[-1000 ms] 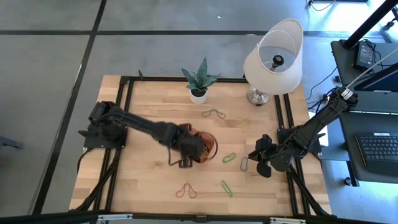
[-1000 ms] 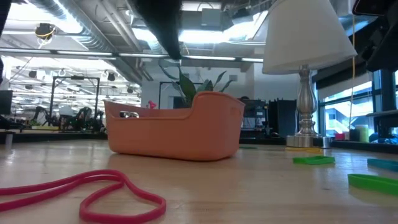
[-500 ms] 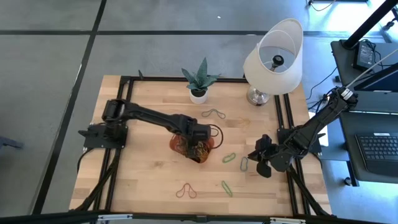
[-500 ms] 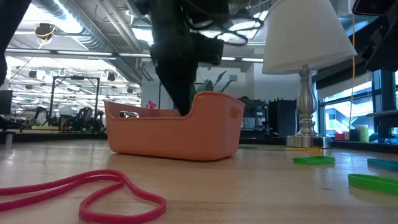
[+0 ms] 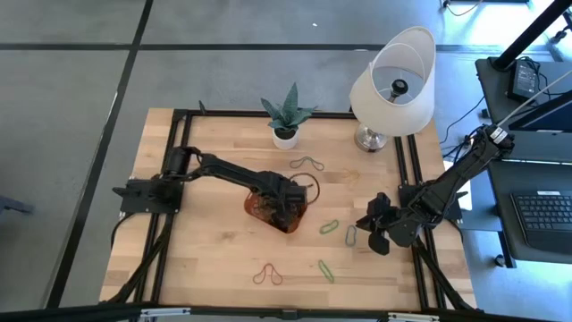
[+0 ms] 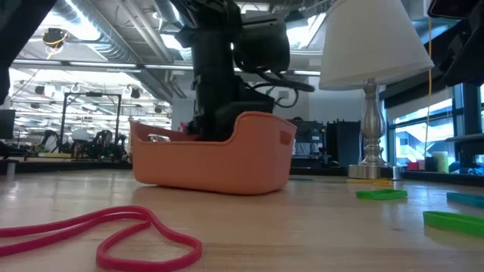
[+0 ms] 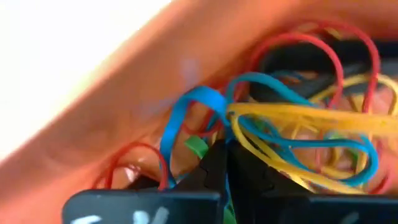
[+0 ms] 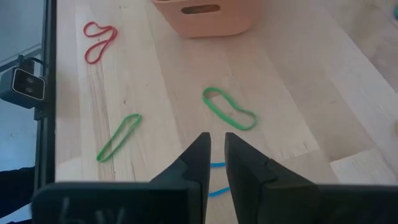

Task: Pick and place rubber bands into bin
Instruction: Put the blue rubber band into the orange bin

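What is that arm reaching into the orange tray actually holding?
The left gripper is shut down inside the bin, with a green rubber band at its tips; whether it is pinched cannot be told.

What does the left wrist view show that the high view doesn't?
Only the left wrist view: the left gripper shut on a green rubber band, above a tangle of blue, yellow and red bands.
Only the high view: loose bands on the table, the right gripper waiting at the right edge, the lamp and the plant pot.
Both: the orange bin, left gripper inside.
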